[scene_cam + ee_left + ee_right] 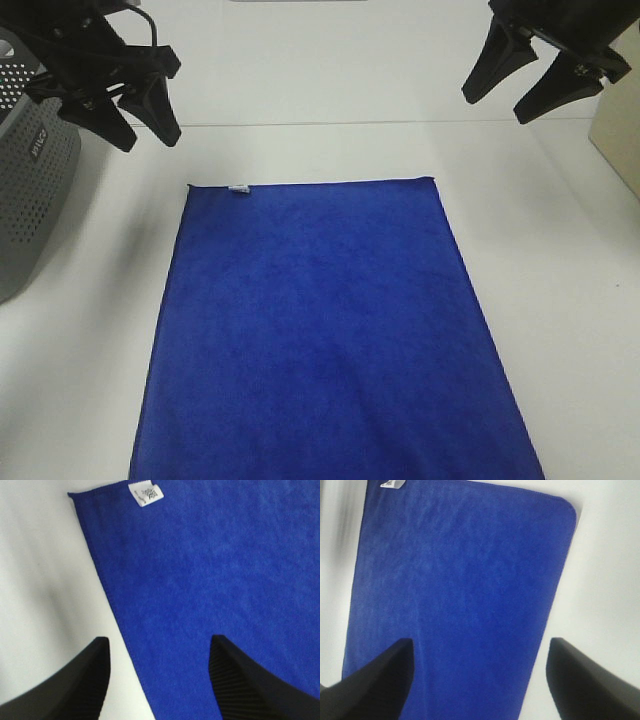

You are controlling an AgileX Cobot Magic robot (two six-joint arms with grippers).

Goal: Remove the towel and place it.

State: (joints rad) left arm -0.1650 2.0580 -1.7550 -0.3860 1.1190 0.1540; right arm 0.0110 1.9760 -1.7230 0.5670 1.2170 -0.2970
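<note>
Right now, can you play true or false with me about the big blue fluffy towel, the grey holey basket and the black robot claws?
The royal-blue plush towel lies flat on the white table. True.
The left gripper is squeezing the towel. False: it hangs open in the air, holding nothing.
The small white tag sits at the towel's corner nearest the left gripper. True.
The grey perforated plastic basket stands on the towel. False: it stands beside it, apart.
The right gripper is shut. False: it is open.

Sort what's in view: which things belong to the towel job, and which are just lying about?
Job: towel, spread flat on the table; left gripper, right gripper, both open, holding nothing.
Lying about: grey perforated basket, left; beige object at right edge.
</note>
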